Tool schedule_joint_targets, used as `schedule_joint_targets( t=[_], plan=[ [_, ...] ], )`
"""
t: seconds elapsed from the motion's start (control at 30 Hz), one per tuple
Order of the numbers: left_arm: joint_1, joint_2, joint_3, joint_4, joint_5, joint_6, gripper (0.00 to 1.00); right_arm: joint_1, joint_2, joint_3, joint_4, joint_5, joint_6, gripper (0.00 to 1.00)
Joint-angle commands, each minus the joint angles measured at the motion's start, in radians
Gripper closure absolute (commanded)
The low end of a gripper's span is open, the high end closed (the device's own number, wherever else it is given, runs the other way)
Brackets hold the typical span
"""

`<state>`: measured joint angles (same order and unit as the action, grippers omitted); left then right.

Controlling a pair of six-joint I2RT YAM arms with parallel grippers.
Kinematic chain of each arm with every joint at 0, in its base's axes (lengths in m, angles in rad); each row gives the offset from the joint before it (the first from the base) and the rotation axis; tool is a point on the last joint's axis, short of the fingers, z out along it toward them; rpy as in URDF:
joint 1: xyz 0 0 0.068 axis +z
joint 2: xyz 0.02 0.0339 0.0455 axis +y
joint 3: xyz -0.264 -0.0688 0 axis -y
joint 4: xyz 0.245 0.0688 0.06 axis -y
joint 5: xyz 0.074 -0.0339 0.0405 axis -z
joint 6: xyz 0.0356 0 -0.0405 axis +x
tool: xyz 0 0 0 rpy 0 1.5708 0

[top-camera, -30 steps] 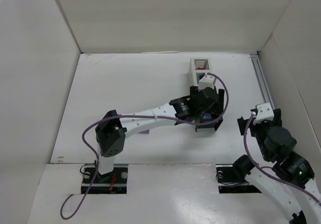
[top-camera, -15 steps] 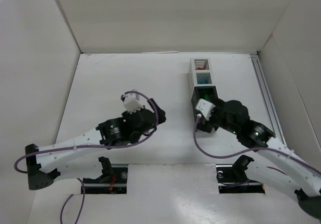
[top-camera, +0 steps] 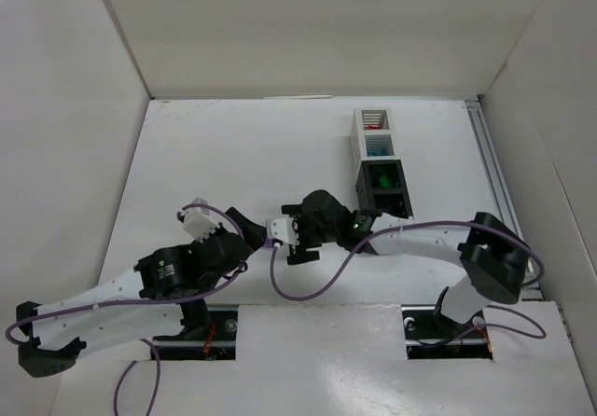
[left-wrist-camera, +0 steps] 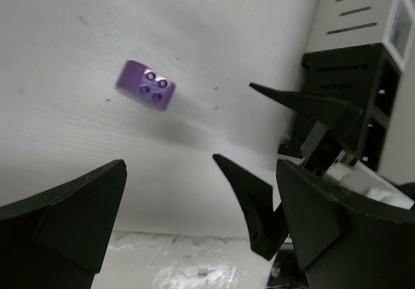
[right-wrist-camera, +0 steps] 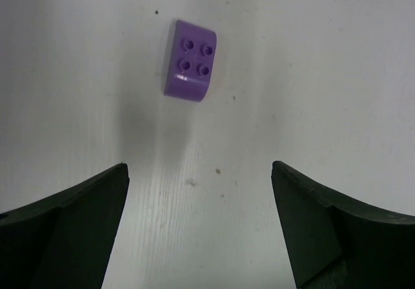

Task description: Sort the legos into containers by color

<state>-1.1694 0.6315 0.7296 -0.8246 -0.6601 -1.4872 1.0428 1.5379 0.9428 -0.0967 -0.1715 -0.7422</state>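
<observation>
A purple lego (right-wrist-camera: 190, 60) lies flat on the white table, studs up, ahead of my right gripper (right-wrist-camera: 199, 167), which is open and empty above it. The lego also shows in the left wrist view (left-wrist-camera: 146, 85). My left gripper (left-wrist-camera: 200, 166) is open and empty, well above the table just left of the right gripper's fingers (left-wrist-camera: 305, 104). In the top view the two grippers, left (top-camera: 244, 234) and right (top-camera: 284, 239), face each other at centre front, and the lego is hidden between them. The containers (top-camera: 381, 159) stand in a row at the back right.
The far white bin holds a red lego (top-camera: 373, 128), the second a cyan one (top-camera: 378, 142), and the third, black bin a green one (top-camera: 384, 179). The black bin's wall (left-wrist-camera: 353, 69) shows close behind the right gripper. White walls enclose the table (top-camera: 233, 155); a rail (top-camera: 490, 155) runs along its right side.
The right arm has swung from the bins leftward to over the purple lego. The left arm has pulled back toward the near left and now points at the lego.
</observation>
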Motion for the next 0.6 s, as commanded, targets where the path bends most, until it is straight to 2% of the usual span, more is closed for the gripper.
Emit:
schedule_joint_targets(
  t=[0.0,0.13,0.37,0.47,0.57],
  plan=[
    [0.005,0.028,0.037,-0.054,-0.035,-0.025,0.0,0.002,0.126,0.144,0.143,-0.103,-0.019,0.05],
    [0.005,0.066,0.059,-0.099,-0.044,-0.025,0.0,0.002,0.241,0.212,0.166,-0.2,-0.019,0.06],
    [0.005,0.039,0.057,-0.117,-0.053,-0.045,0.0,0.002,0.395,0.292,0.18,-0.282,-0.005,0.06],
    [0.005,0.016,0.048,-0.108,-0.053,-0.045,0.0,0.002,0.435,0.314,0.18,-0.272,0.03,0.09],
    [0.005,-0.009,0.039,-0.108,-0.053,-0.035,0.0,0.002,0.458,0.323,0.18,-0.232,0.044,0.16]
  ],
)
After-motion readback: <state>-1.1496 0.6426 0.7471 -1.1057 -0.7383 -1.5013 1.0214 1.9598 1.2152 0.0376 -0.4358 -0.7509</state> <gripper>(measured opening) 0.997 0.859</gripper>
